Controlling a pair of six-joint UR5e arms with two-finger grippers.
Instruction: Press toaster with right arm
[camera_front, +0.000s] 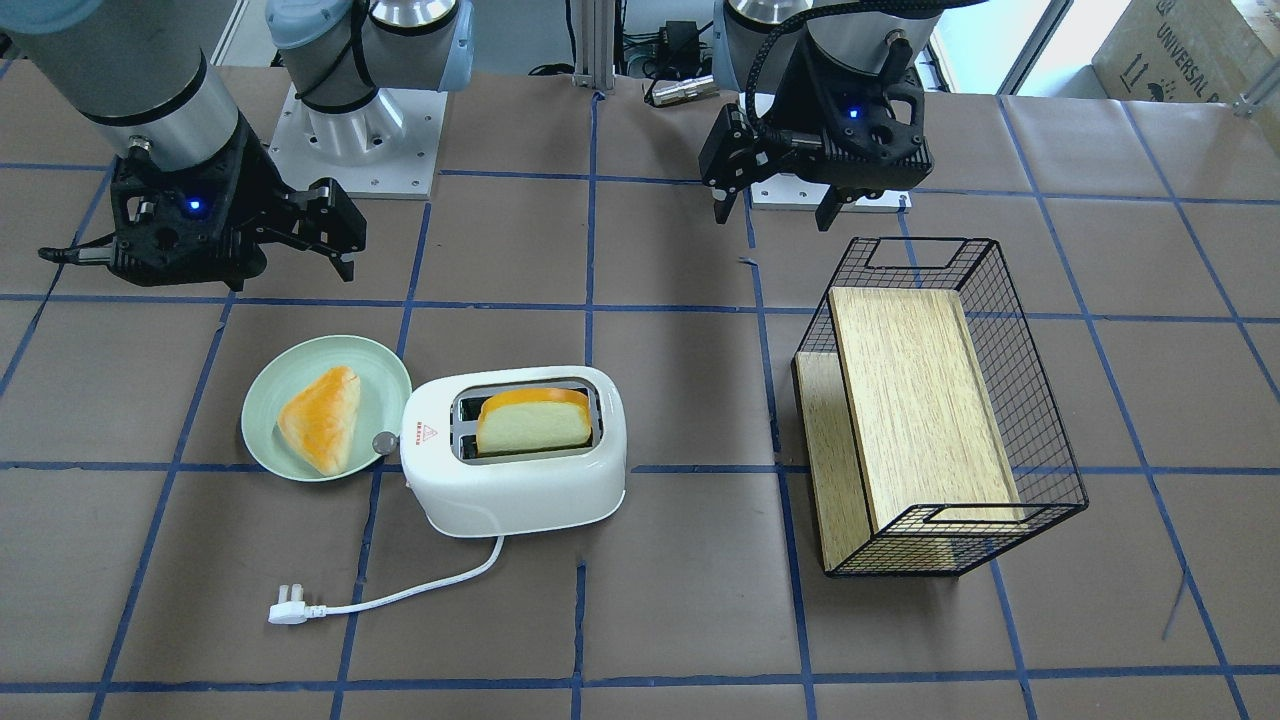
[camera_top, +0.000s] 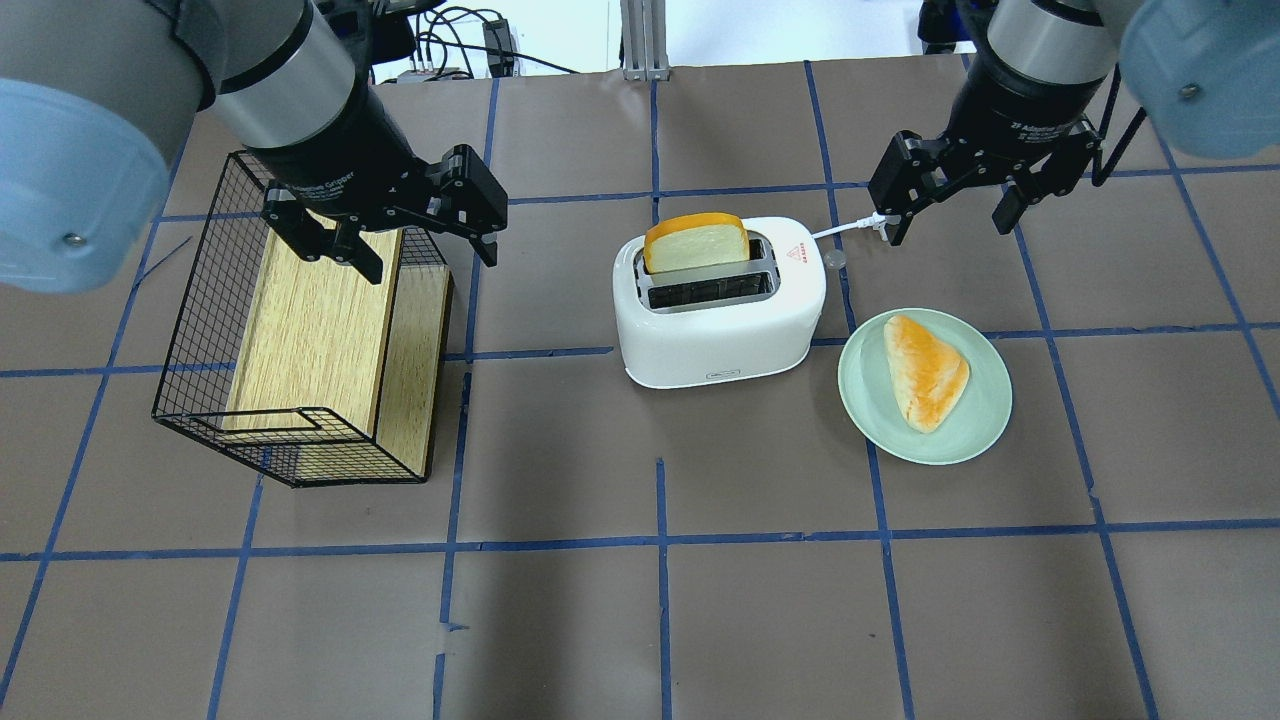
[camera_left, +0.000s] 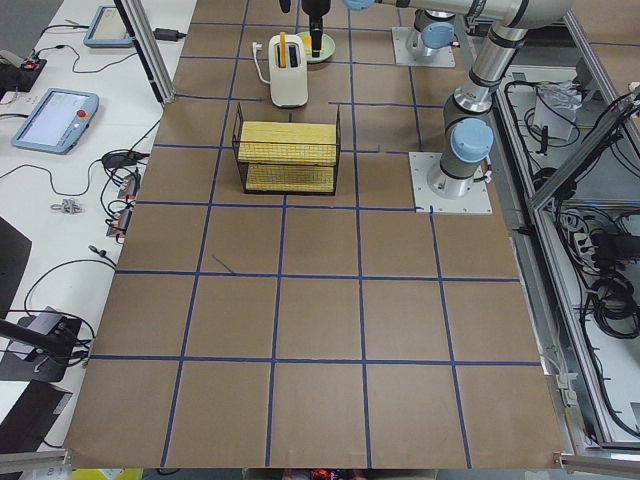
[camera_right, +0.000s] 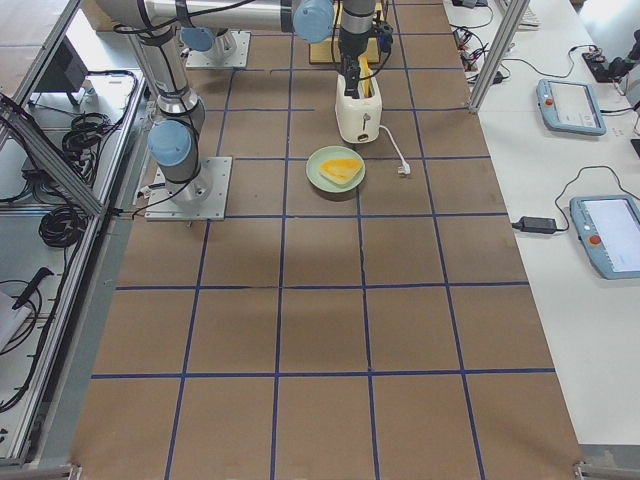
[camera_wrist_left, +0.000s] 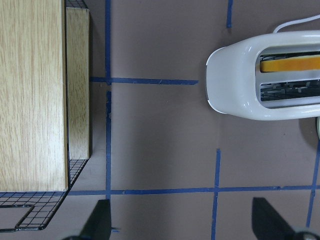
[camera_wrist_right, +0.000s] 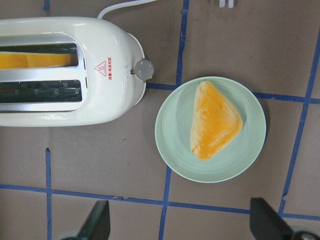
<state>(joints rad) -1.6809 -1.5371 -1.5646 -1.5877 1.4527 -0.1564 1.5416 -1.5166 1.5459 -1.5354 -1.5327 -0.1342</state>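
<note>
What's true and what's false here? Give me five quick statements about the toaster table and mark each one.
1. A bread slice stands in one slot of the toaster. True.
2. The right gripper is clamped on the toaster. False: it hangs open above the table, apart from the toaster.
3. The green plate holds a triangular piece of bread. True.
4. The toaster's plug sits in a socket. False: it lies loose on the table.
5. The wire basket is on the same side of the toaster as the plate. False: it is on the opposite side.
</note>
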